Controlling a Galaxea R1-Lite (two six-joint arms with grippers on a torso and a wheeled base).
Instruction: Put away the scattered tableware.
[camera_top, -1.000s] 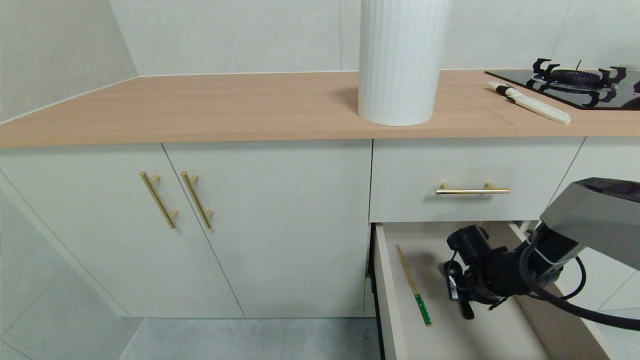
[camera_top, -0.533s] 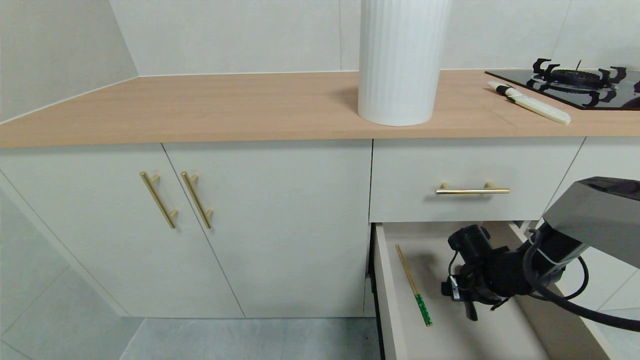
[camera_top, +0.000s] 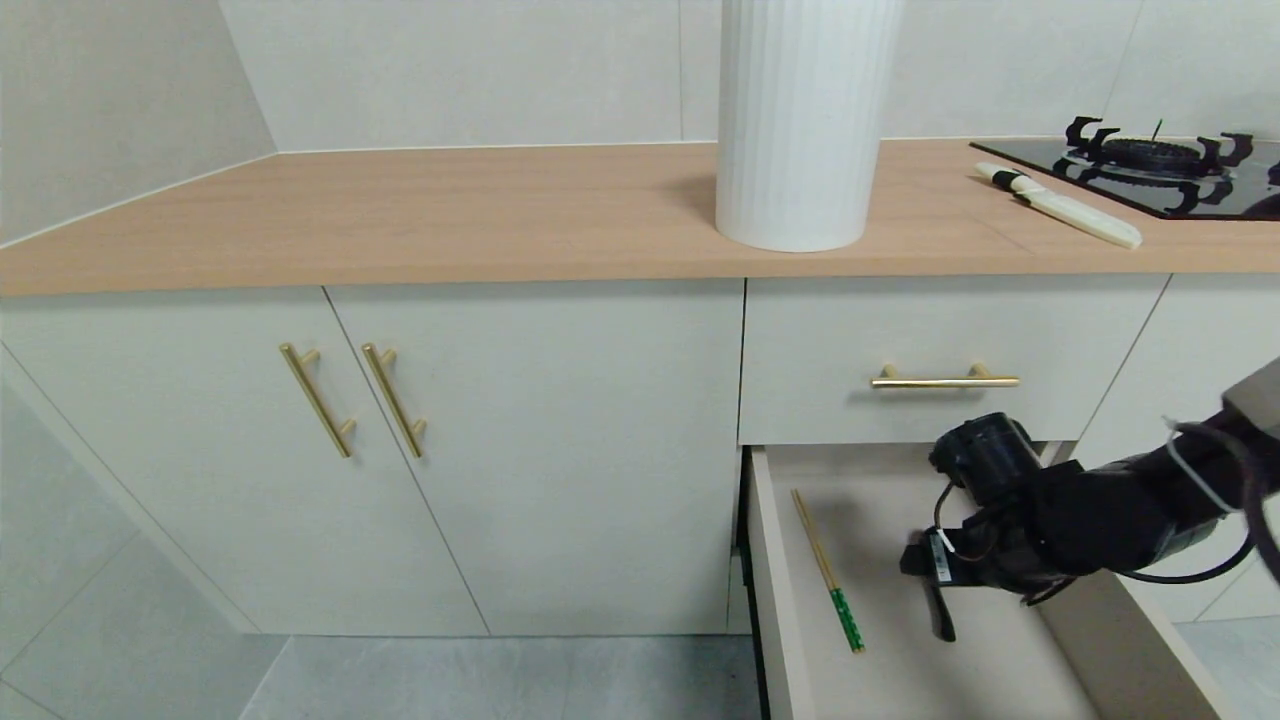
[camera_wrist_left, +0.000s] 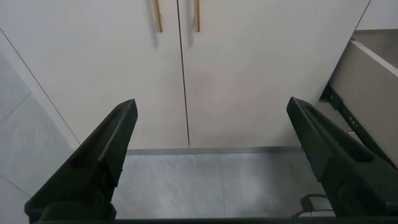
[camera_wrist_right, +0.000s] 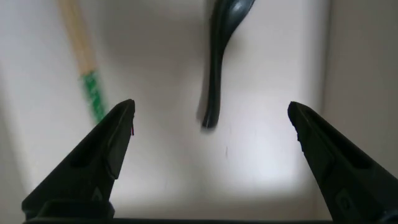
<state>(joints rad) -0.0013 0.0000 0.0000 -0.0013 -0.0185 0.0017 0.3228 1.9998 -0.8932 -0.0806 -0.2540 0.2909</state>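
A black spoon (camera_wrist_right: 214, 74) lies on the floor of the open lower drawer (camera_top: 772, 580), its handle (camera_top: 940, 615) pointing toward the front. A pair of wooden chopsticks (camera_top: 828, 572) with green ends lies beside it, nearer the drawer's left wall, as the right wrist view also shows for the chopsticks (camera_wrist_right: 84, 62). My right gripper (camera_top: 925, 565) hovers over the spoon, open (camera_wrist_right: 210, 109), touching nothing. A white knife (camera_top: 1060, 205) with a black band lies on the countertop by the stove. My left gripper (camera_wrist_left: 211, 102) is open and empty, low before the cabinet doors.
A tall white ribbed vase (camera_top: 800, 120) stands on the wooden countertop (camera_top: 450, 215). A black gas stove (camera_top: 1150, 165) sits at the far right. The upper drawer with a gold handle (camera_top: 945, 380) is closed. Two cabinet doors (camera_wrist_left: 180, 56) with gold handles are closed.
My right arm has drawn back to the right and risen a little above the drawer. The spoon and chopsticks lie where they were.
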